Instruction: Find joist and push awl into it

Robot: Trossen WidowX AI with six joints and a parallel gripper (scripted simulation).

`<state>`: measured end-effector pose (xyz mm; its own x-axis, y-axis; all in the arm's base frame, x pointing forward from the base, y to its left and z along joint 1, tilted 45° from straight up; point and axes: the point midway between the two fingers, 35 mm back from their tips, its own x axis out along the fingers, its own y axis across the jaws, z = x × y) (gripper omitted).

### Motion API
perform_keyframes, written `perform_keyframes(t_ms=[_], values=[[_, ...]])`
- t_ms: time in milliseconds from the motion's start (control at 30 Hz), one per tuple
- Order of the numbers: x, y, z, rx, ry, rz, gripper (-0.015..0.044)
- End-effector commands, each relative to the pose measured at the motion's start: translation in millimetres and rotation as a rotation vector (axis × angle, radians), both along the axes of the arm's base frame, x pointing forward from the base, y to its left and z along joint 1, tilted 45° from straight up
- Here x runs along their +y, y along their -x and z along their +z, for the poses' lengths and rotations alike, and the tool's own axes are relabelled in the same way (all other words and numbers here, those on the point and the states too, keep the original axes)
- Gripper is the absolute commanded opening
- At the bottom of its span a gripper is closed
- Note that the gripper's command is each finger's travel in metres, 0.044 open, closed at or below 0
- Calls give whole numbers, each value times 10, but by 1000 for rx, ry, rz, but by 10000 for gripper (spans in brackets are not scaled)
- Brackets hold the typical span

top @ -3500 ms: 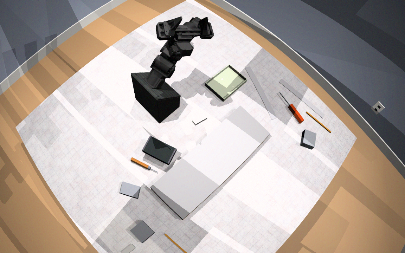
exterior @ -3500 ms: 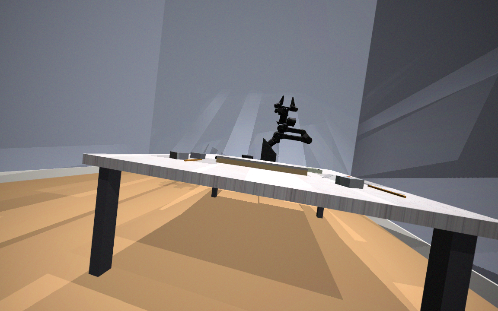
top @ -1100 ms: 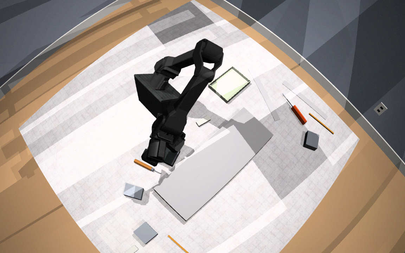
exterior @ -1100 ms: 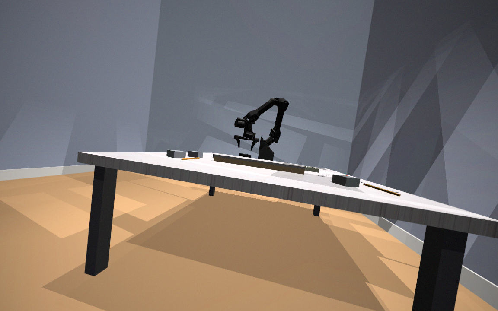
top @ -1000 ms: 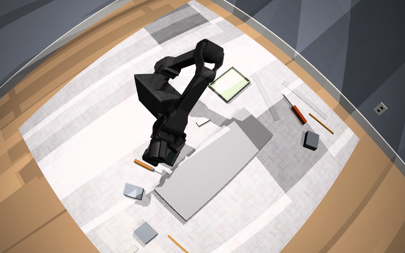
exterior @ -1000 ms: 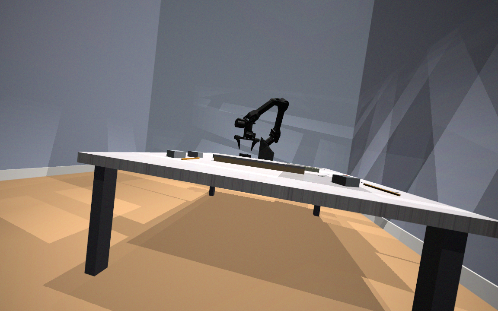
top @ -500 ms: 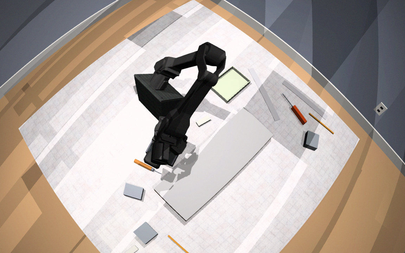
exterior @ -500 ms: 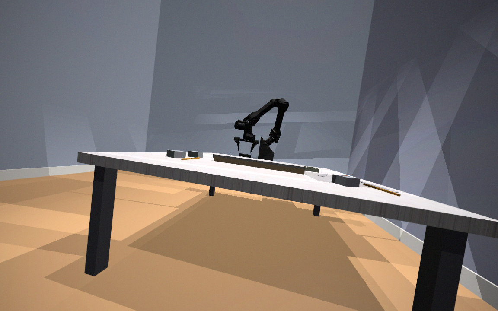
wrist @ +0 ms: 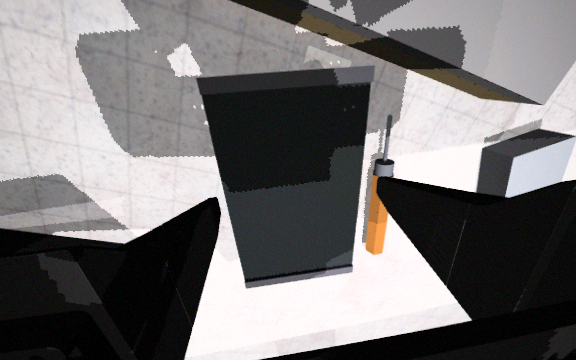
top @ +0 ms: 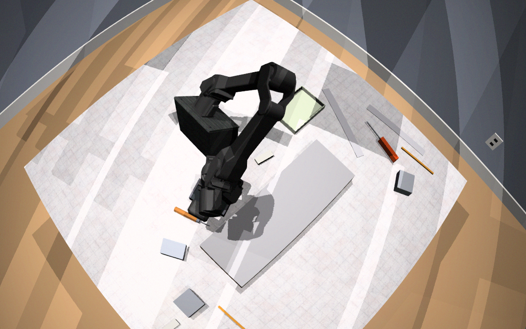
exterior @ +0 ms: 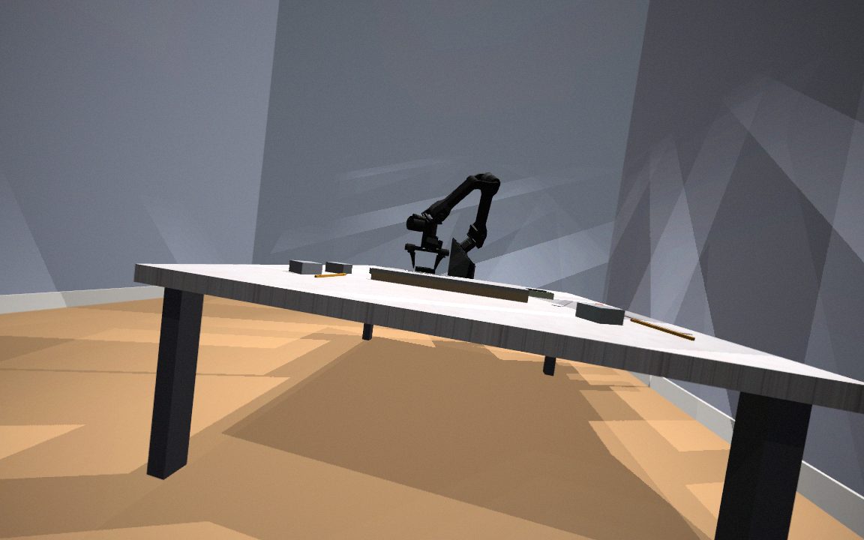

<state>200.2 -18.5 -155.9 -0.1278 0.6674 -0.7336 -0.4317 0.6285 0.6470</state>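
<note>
The dark, flat stud finder [top: 194, 192] [exterior: 424, 270] [wrist: 288, 225] lies on the table, mostly hidden by the arm in the top view. My gripper [exterior: 425, 264] [wrist: 300, 194] is open and points down just above it, one finger toward each long side. The orange-handled awl [top: 185, 214] [wrist: 377, 220] lies beside the stud finder; the right finger partly overlaps its handle in the wrist view. The grey floor panel [top: 297, 196] [exterior: 448, 283] [wrist: 543, 50] lies nearby, with no hole visible. The pale green tray [top: 305, 108] [exterior: 541, 294] holds nothing visible; the arm partly covers it in the top view.
A grey block [top: 173, 249] [wrist: 540, 165] lies near the awl, with another block [top: 189, 302] beyond. Past the panel are a third block [top: 405, 182], a red screwdriver [top: 387, 149], a pencil [top: 417, 160] and two flat strips. A small cream block [top: 264, 157] lies between arm and panel.
</note>
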Motion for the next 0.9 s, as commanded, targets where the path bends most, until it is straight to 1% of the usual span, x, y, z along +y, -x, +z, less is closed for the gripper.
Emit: perform_keyframes(t_ms=[0,100,167,600,867], values=[[77,38,-57,12,-8,-5,440],[85,40,-64,12,-9,-5,440],[85,40,-64,12,-9,-5,387],[85,40,-64,12,-9,-5,301],[6,26,9,12,-7,-5,91]])
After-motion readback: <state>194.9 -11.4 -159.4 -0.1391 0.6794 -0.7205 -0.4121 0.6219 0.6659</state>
